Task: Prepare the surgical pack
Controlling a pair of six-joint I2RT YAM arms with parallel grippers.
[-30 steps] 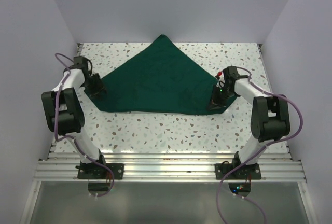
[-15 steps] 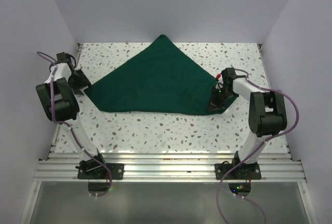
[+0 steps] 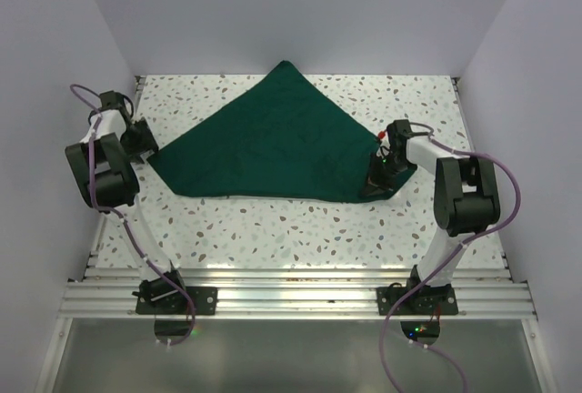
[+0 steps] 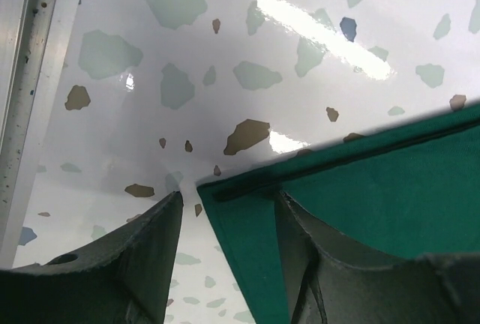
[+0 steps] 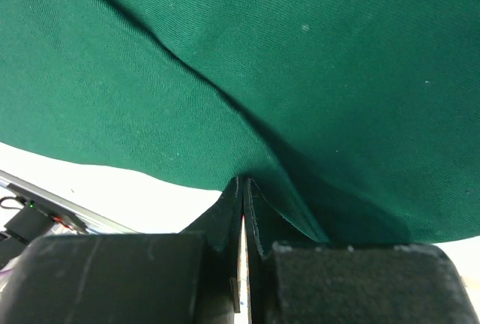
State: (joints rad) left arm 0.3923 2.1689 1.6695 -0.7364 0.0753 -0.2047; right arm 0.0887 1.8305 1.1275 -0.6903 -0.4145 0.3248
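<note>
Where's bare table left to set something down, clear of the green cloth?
Biggest: the table strip between the green drape's near edge and the aluminium rail. Also both far corners, between the drape's slanted edges and the back wall. Crowded: the drape's side corners, left gripper open at one, right gripper shut on the other.

Drape: the dark green cloth drape (image 3: 273, 143) is woven fabric, matt and fine-textured, softly creased, with a stitched hem along its edge.
Tabletop: the white speckled terrazzo-pattern tabletop (image 3: 273, 225) is smooth and glossy, throwing bright glare.
Frame: the silver metal rail frame (image 3: 291, 288) is ribbed, with a dull sheen.
Left fingers: the black fingers (image 4: 146, 256) of the left gripper (image 4: 229, 198) look like matt, faintly grainy plastic.
Right fingers: those of the right gripper (image 5: 242, 183) are matt black too.
Walls: the pale lilac walls (image 3: 300, 11) are flat and matt.
</note>
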